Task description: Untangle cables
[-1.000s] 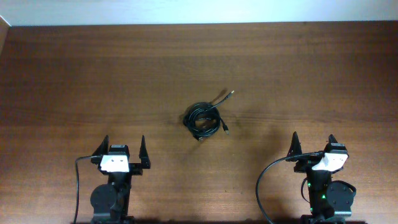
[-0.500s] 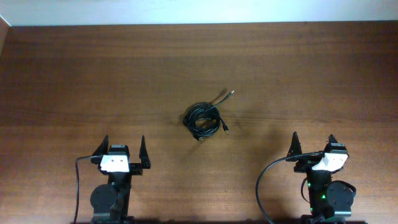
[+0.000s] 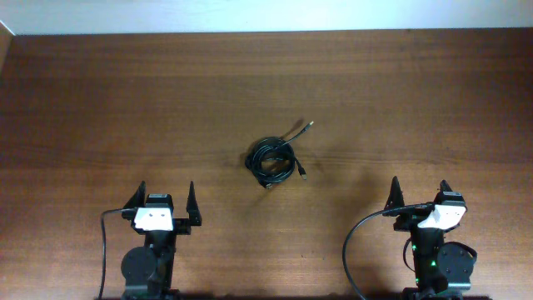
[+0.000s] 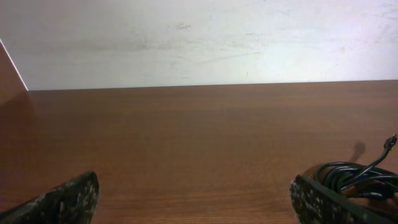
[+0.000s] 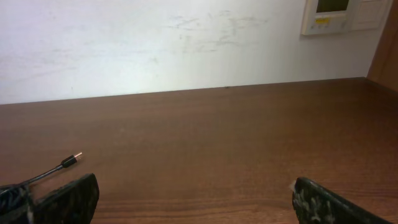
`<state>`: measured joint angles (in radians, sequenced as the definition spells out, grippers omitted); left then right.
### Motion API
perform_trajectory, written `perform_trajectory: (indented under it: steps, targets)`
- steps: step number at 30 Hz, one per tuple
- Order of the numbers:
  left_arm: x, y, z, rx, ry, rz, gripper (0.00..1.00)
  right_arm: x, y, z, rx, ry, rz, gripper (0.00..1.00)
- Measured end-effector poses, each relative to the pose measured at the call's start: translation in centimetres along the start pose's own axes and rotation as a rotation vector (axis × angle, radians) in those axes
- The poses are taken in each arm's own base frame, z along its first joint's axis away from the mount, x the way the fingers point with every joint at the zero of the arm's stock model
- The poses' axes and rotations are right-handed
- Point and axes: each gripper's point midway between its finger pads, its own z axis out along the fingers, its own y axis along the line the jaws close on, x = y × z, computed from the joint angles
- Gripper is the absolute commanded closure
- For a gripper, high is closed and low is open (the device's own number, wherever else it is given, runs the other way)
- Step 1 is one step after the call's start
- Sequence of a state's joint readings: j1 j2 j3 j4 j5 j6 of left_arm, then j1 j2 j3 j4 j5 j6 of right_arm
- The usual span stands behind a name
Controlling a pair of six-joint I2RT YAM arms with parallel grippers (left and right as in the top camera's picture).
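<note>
A tangled bundle of black cables (image 3: pixel 273 160) lies coiled near the middle of the wooden table, with one plug end (image 3: pixel 310 125) sticking out to the upper right and another (image 3: pixel 303 175) to the lower right. My left gripper (image 3: pixel 165 197) is open and empty at the front left, well short of the bundle. My right gripper (image 3: pixel 419 191) is open and empty at the front right. The bundle shows at the right edge of the left wrist view (image 4: pixel 356 176). A plug tip shows at the left of the right wrist view (image 5: pixel 73 159).
The brown wooden table (image 3: pixel 125 100) reaches back to a white wall (image 4: pixel 199 37). A wall panel (image 5: pixel 336 14) hangs at the upper right in the right wrist view. The arms' own cables (image 3: pixel 354 250) trail off the front edge.
</note>
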<state>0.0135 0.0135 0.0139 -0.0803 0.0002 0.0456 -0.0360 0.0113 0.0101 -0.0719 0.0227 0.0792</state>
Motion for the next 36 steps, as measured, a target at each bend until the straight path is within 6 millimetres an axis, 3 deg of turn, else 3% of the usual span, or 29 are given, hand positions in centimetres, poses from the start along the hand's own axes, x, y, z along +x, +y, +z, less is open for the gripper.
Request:
perform_trajectory:
  steps: [31,34,36]
  targets:
    - [0.0,0.0,0.0,0.0,0.0,0.0,0.01,0.0,0.0,0.0,0.0,0.0,0.0,0.02]
    - [-0.3,-2.4,-0.2,0.14,-0.01,-0.004,0.01,0.0,0.0,0.0,0.0,0.0,0.0,0.02]
    - [-1.7,-4.2,-1.2,0.252,0.006,-0.021,0.01,0.0,0.0,0.0,0.0,0.0,0.0,0.02]
